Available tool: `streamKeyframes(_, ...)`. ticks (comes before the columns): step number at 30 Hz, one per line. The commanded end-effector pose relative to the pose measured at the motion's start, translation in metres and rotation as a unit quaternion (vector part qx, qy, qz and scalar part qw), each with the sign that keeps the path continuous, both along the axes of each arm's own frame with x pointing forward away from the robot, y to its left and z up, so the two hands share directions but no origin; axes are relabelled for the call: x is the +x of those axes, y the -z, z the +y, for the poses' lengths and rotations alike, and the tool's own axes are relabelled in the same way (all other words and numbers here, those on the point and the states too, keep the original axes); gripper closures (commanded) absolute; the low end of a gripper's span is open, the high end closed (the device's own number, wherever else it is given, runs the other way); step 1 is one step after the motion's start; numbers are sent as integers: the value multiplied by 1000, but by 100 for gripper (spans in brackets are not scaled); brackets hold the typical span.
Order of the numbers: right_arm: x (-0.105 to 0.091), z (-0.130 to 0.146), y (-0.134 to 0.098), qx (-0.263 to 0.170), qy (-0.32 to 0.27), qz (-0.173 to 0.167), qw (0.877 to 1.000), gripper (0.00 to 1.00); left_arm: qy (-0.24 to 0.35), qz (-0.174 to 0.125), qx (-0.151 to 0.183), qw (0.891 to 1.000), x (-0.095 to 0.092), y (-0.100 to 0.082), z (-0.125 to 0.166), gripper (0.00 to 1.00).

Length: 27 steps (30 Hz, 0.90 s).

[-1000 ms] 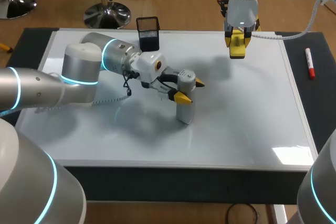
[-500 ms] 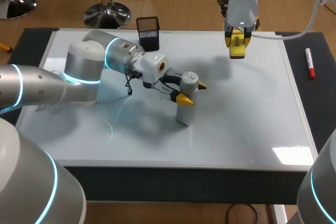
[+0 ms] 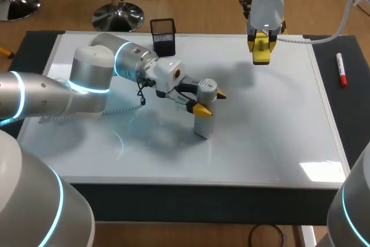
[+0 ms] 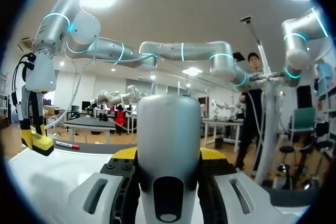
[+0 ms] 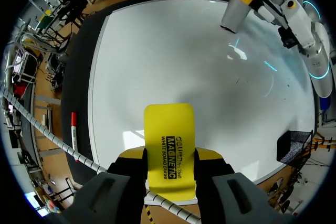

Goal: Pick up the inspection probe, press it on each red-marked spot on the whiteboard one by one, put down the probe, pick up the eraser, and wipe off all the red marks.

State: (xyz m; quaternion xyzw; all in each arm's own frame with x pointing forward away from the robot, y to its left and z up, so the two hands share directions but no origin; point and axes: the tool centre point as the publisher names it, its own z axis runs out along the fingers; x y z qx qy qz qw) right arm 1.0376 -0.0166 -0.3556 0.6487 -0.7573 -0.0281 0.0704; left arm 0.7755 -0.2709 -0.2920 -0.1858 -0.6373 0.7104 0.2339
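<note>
Probe (image 3: pixel 203 122) is standing upright near the whiteboard's (image 3: pixel 277 137) middle, and my left gripper (image 3: pixel 209 100) is clamping its upper part. My right gripper (image 3: pixel 261 45) is gripping the yellow eraser (image 3: pixel 261 57) above the far edge.

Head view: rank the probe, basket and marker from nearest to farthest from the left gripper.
1. Probe, held in the left gripper.
2. Basket, at the whiteboard's far edge.
3. Marker, far right, off the whiteboard.
</note>
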Motion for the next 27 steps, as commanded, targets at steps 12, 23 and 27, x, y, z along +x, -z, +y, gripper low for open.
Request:
streamKeyframes(12, 1, -1, -1, -2, -1, 0, 1000, 100, -38, -14, -28, 999, 15, -28, 25, 100)
streamKeyframes(23, 1, -1, -1, -2, -1, 0, 1000, 100, -115, -40, -18, 992, 61, -49, 78, 100)
streamKeyframes(27, 1, -1, -1, -2, -1, 0, 1000, 100, -145, -44, -17, 988, 81, -55, 101, 100)
